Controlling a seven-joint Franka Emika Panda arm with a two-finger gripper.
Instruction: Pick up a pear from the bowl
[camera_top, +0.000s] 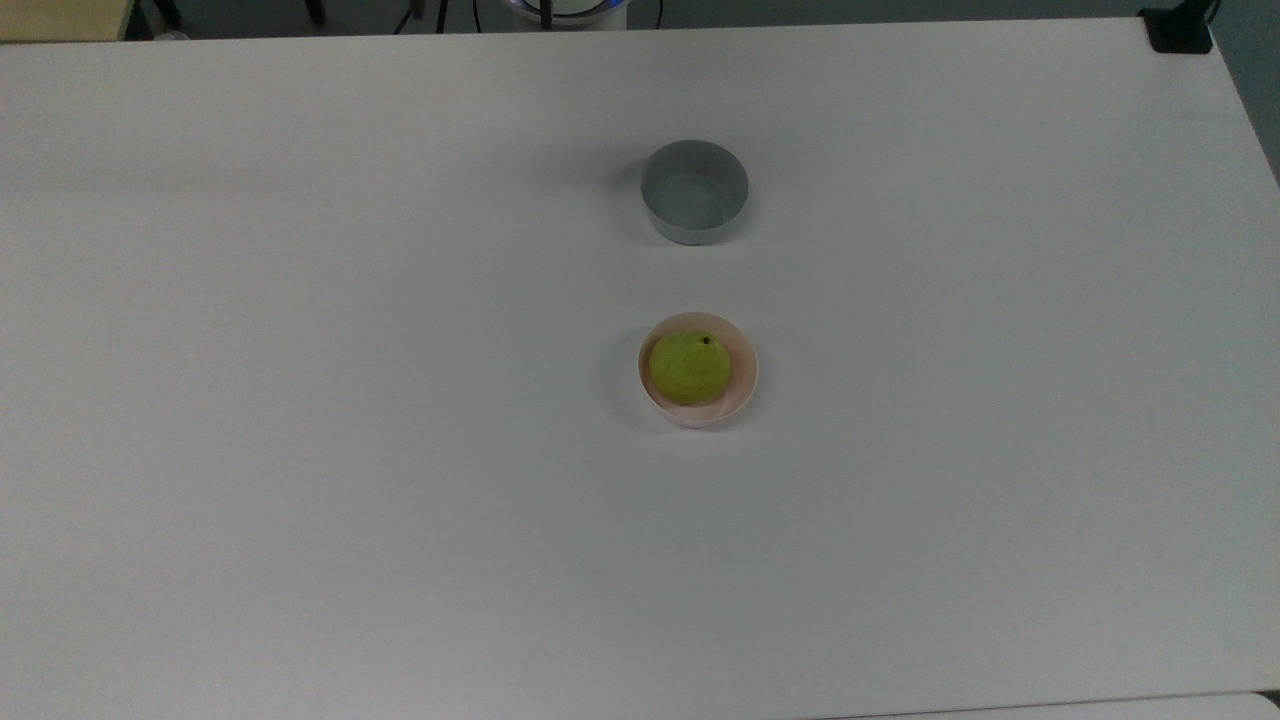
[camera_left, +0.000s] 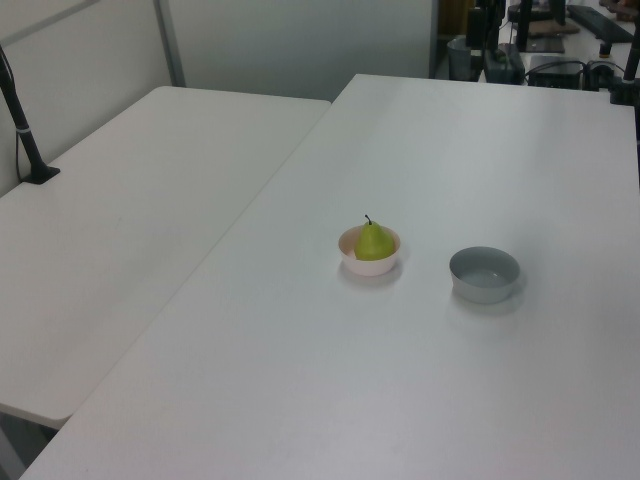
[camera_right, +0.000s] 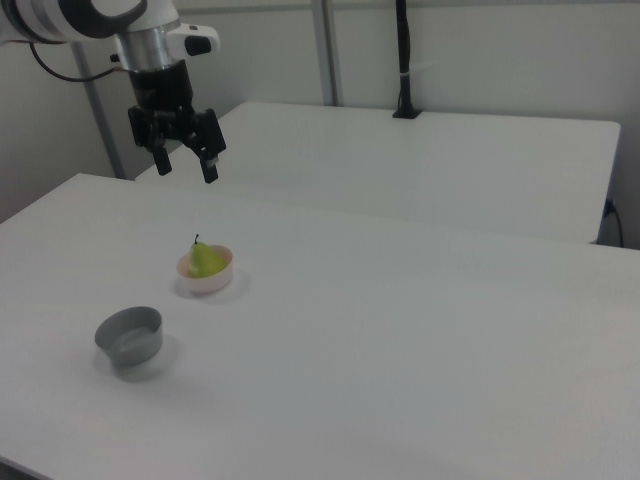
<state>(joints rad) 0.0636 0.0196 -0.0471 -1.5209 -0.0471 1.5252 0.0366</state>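
Note:
A yellow-green pear stands upright, dark stem on top, in the pale pink bowl near the middle of the white table. In the right view my gripper hangs high above the table, up and to the left of the bowl, pointing down. Its two black fingers are spread apart with nothing between them, and it touches neither the pear nor the bowl.
An empty grey bowl stands a short way from the pink one. A second white table adjoins this one, with a black post clamped to its far edge.

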